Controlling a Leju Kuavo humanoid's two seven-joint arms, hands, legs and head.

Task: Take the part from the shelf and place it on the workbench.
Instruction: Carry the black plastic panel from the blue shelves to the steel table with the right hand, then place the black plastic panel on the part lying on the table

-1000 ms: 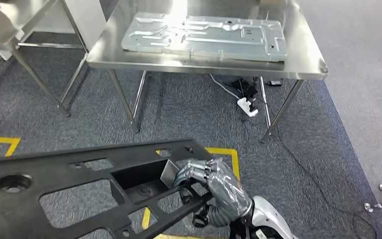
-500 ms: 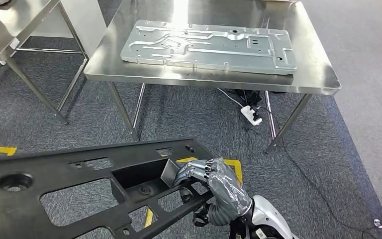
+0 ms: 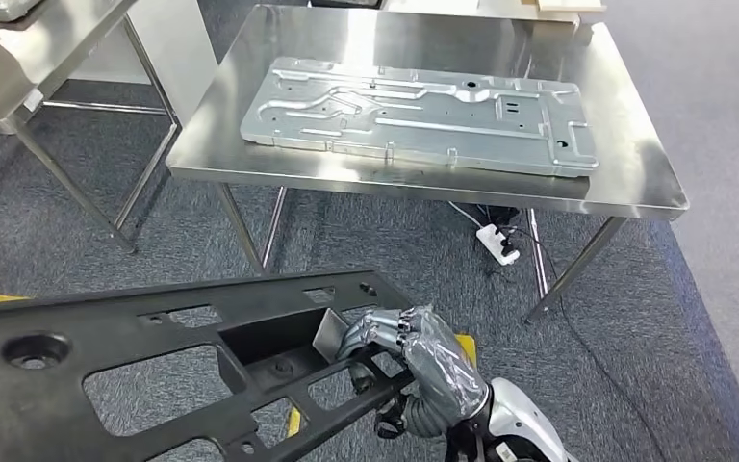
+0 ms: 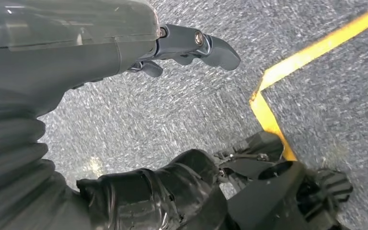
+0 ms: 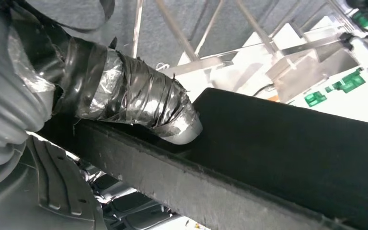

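The part is a long black plastic frame [image 3: 135, 366] with several cut-outs, carried low across the front of me above the carpet. My right hand [image 3: 423, 371], wrapped in silver tape, grips an inner bar near the frame's right end; its taped fingers [image 5: 139, 105] curl over the black bar [image 5: 292, 158]. My left hand [image 4: 67, 57] hangs over the floor with its fingers spread from the thumb. A black ribbed piece [image 4: 278, 191] lies at the thumb's tip, and contact is unclear. The steel workbench [image 3: 423, 188] stands ahead.
A large embossed metal plate [image 3: 414, 115] lies on the workbench top. A second steel table [image 3: 19, 67] stands at the left. A white power strip [image 3: 498, 243] and cables lie under the bench. Yellow tape [image 4: 273, 120] marks the carpet.
The whole view has shifted: the workbench now sits lower and larger in the picture, so the camera has moved toward it. My right hand's hold on the black frame is unchanged.
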